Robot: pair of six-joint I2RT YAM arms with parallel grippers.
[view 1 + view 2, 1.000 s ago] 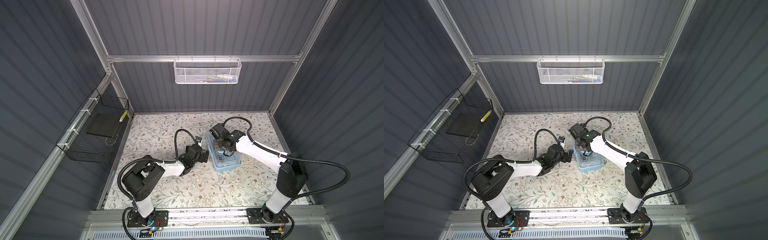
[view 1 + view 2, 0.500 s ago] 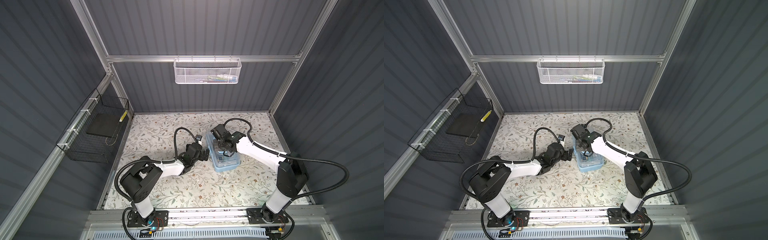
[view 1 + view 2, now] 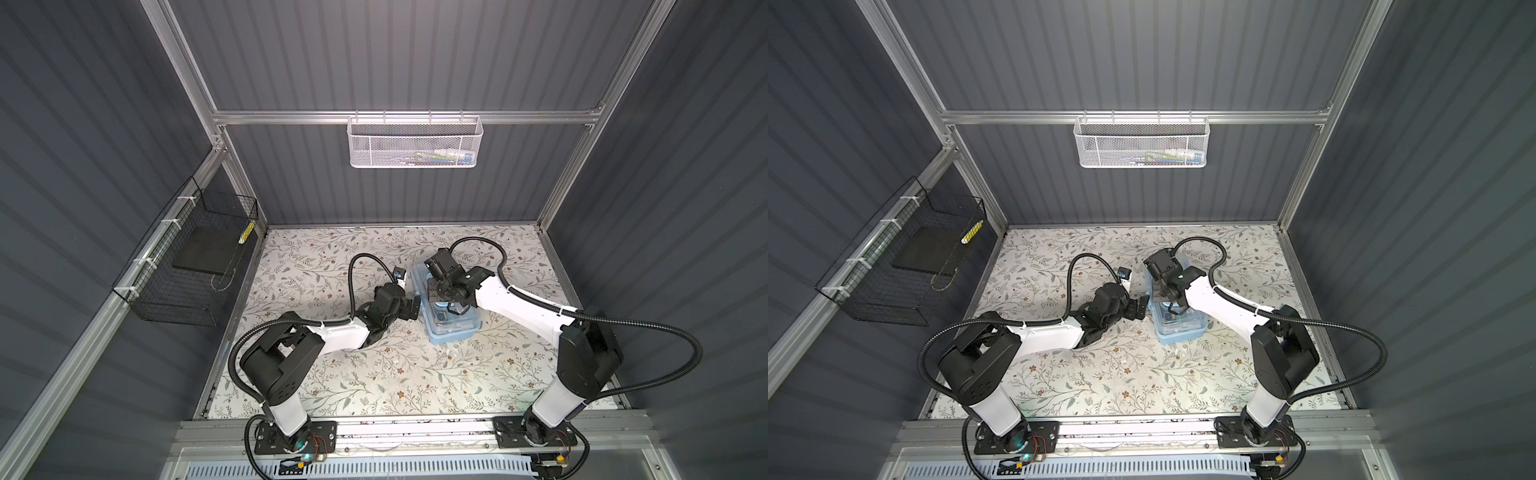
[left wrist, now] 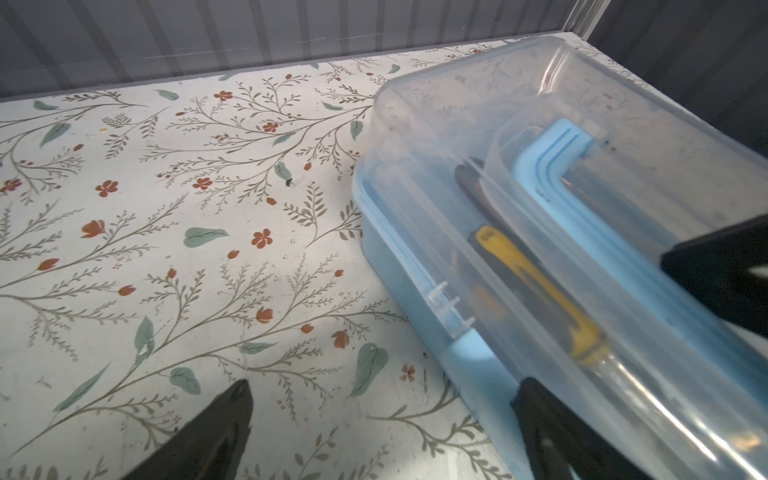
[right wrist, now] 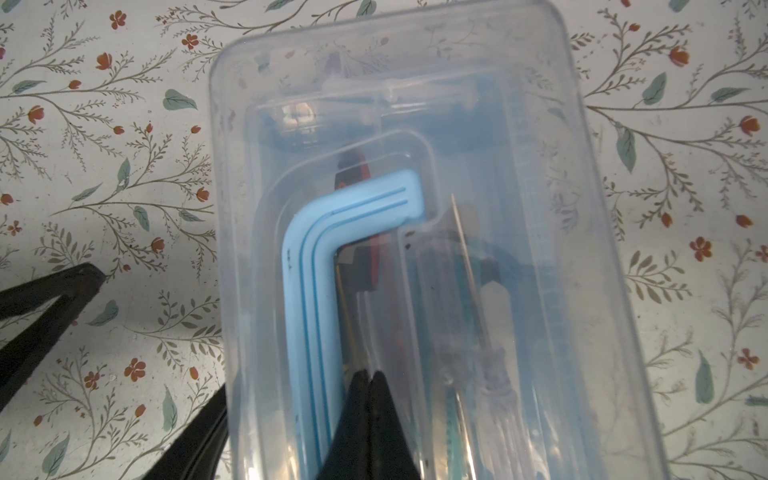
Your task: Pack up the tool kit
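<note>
Floral tabletop (image 3: 374, 374): right gripper (image 5: 370, 380), pinched closed and empty, presses the clear-lidded light blue plastic box (image 3: 453, 332), likely seating its lid. Left gripper (image 4: 382, 388), splayed, apparently steadies its left side.

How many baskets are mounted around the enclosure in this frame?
2: a white mesh basket hangs at the back, near the middle; a black wire basket hangs on the left side. None seems hidden.

Tool kit box (image 4: 400, 286): smooth light-blue plastic. Lid (image 5: 582, 199): clear glossy plastic, scuffed. Handle (image 5: 309, 291): matt blue ribbed plastic. Bench (image 4: 166, 249): matt floral-print covering.
</note>
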